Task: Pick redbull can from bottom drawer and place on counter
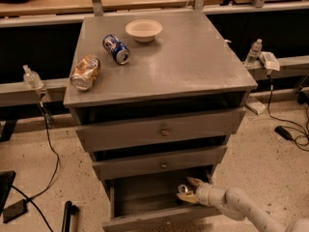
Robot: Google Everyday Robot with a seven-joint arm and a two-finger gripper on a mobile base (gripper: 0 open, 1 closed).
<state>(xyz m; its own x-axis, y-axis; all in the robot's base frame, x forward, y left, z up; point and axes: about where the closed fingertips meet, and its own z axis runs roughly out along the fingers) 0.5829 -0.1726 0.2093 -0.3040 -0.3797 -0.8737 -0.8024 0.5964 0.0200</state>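
The bottom drawer (145,215) is pulled out under the grey cabinet. Inside it, at the right, only the silver top of the redbull can (183,189) shows. My gripper (189,190) reaches in from the lower right on a white arm, with one tan finger above the can and one below it, open around it. The counter (188,66) is the cabinet's flat grey top.
On the counter lie a blue can (117,49) and an orange-brown can (85,72) on their sides, and a white bowl (143,30) stands at the back. Two shut drawer fronts with knobs (164,130) sit above the open drawer. Cables cross the floor at left and right.
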